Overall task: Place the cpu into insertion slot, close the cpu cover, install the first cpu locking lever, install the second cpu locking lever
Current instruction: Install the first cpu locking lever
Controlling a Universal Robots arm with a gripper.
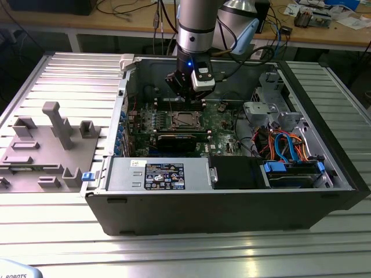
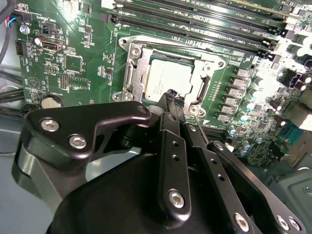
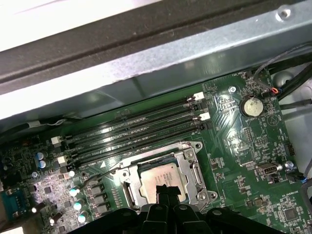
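Fingers pressed together, the gripper hovers at the six o'clock edge of the chip seated in its socket; a slow, straight descent suits the work.

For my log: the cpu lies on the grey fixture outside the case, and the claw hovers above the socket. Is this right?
Not quite. The cpu already sits in the insertion slot on the motherboard, as both wrist views show. The rest stands: the claw hovers above the socket.
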